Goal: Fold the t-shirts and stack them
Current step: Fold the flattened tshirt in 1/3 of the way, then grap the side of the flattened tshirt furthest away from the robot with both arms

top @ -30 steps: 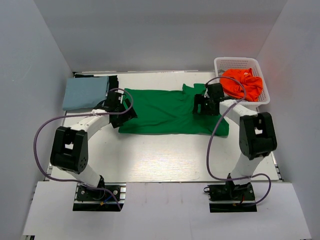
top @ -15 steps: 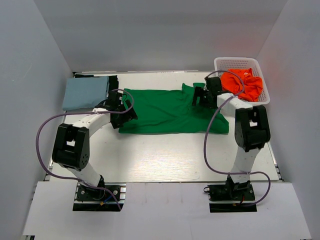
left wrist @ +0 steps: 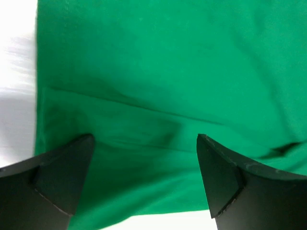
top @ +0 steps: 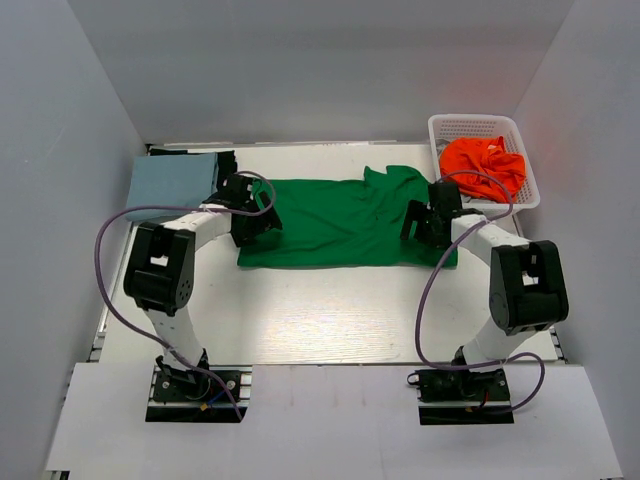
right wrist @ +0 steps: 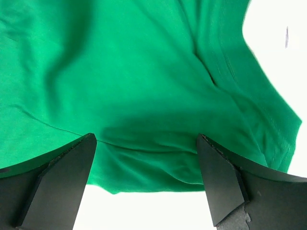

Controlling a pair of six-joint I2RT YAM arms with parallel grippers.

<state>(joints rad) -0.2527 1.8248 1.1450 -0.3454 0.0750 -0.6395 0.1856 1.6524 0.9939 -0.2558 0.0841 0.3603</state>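
Note:
The bright green t-shirt [top: 335,220] lies spread across the middle of the table, folded to a long band. My left gripper [top: 254,222] is open, low over the shirt's left end; its wrist view [left wrist: 144,138] shows green cloth [left wrist: 163,72] between the fingers, not gripped. My right gripper [top: 421,223] is open over the shirt's right end; its wrist view [right wrist: 145,138] shows rumpled green cloth [right wrist: 144,86] and its near hem. A folded pale blue t-shirt [top: 171,187] lies at the back left on a black one [top: 227,160]. An orange t-shirt [top: 483,166] is bunched in the basket.
The white mesh basket [top: 472,124] stands at the back right corner. Grey walls close in the table on three sides. Purple cables loop from both arms. Bare white table [top: 330,310] lies in front of the green shirt.
My right gripper has moved from the shirt's collar area toward the near right end. My left gripper has shifted a little right along the left end. Both have stayed open.

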